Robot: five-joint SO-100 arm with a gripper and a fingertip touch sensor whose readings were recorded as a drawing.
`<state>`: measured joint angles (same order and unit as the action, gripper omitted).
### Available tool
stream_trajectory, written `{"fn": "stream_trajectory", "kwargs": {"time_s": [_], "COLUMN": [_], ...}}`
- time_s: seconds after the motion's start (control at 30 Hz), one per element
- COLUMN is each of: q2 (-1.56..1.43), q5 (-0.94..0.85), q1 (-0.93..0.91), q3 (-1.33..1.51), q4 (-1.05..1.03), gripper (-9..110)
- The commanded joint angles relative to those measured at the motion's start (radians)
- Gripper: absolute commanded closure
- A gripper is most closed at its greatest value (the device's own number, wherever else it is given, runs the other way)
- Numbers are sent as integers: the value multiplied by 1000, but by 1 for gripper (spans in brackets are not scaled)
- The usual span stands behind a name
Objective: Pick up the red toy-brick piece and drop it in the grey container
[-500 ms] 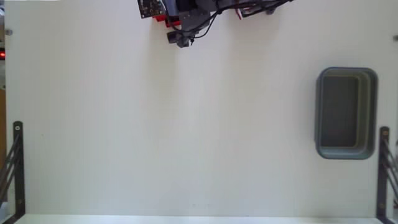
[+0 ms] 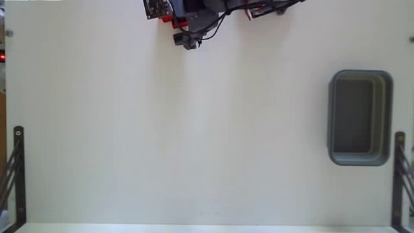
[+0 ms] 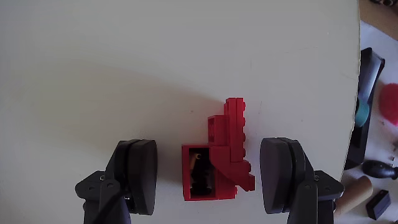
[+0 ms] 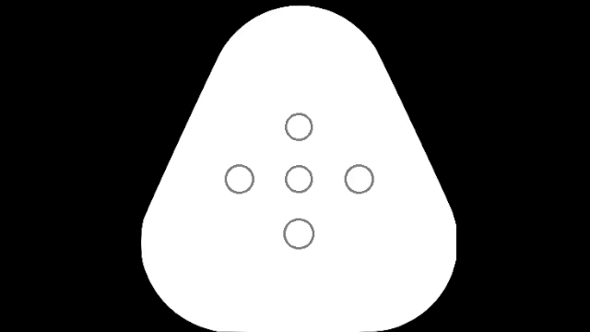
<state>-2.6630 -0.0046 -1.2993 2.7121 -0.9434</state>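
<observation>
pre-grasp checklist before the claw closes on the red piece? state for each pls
1. Claw open: ok, both fingers stand apart.
2. Red toy-brick piece between the fingers: ok in the wrist view, with a gap on each side.
3. Piece centred: not ok, it sits nearer the right finger in the wrist view.
4. Claw height at the piece: cannot tell.
5. Grey container ready: ok, nothing visible inside it in the fixed view.
6. Path over the table to the container: ok, no objects visible on it.

arm [image 2: 194, 19]: top edge of fixed view, mostly cropped | gripper [image 3: 211, 177]: jaws spread wide, apparently pointing down
</observation>
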Motion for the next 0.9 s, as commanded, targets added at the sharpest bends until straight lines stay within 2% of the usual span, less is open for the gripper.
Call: {"fn": "stream_trajectory", "kwargs": {"time_s": [0.0,0.87], "q2": [-28,-28], "q5": [5,5], "q1": [-24,-24], "q3": [-1,-1], "q4": [14,14], "gripper": [-9,-3]}}
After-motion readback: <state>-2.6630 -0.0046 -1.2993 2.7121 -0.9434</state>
